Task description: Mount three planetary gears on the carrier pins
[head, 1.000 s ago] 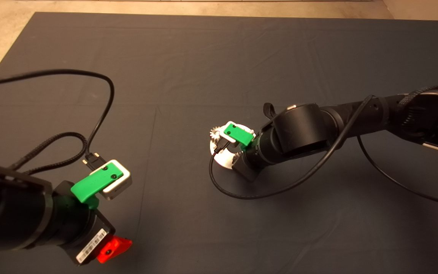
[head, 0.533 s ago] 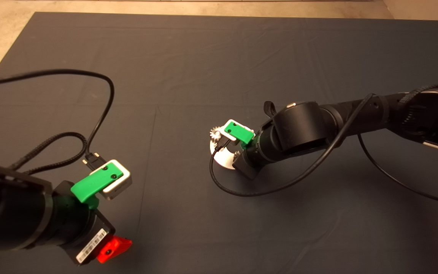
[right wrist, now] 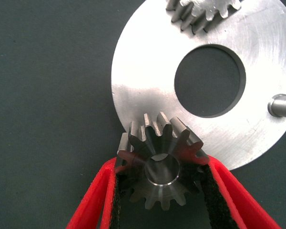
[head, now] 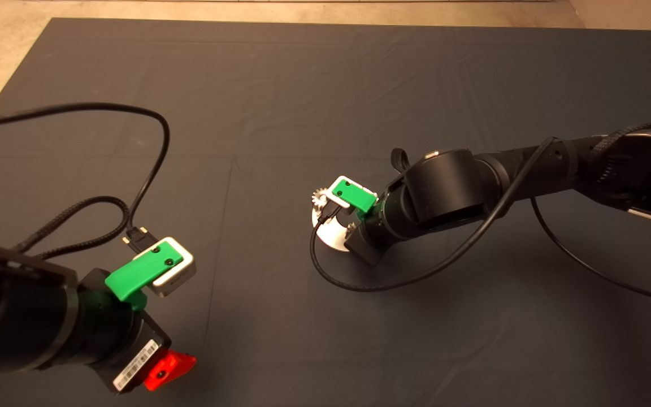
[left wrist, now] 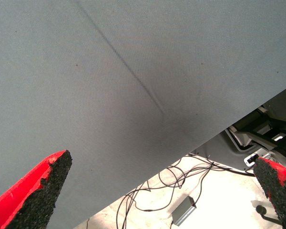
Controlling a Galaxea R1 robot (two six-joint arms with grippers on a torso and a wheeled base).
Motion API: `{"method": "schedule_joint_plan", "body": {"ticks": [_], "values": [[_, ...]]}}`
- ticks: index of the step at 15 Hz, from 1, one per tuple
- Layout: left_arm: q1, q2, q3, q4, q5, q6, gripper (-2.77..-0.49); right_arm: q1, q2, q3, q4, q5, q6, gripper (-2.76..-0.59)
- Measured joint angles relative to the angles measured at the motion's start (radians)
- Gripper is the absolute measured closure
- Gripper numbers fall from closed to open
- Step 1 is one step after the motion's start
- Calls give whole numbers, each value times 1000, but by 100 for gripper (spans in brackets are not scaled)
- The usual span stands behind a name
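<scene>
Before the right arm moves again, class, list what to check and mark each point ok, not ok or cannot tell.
1. Right end effector holds a gear by its sides: ok.
2. That gear seated on a stud: cannot tell.
3. Another gear already sits on the disc: ok.
4. One stud bare and free: ok.
5. Third gear in sight: not ok.
6. Left end effector open, parked over the mat's edge: ok.

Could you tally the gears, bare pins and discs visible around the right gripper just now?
Gears: 2, one held in the right gripper, one on the disc
Bare pins: 1
Discs: 1
Total: 4
</scene>
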Motion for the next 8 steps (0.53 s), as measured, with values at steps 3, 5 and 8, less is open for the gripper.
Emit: {"method": "schedule_joint_plan", "body": {"ticks": [3,5,8], "values": [[0,-2,0,0,0,0,-277,0,10,0,0,2,0,-102],[0,-3,0,0,0,0,-277,0,10,0,0,0,0,-102],[0,-4,0,0,0,0,-277,0,10,0,0,0,0,-102]]}}
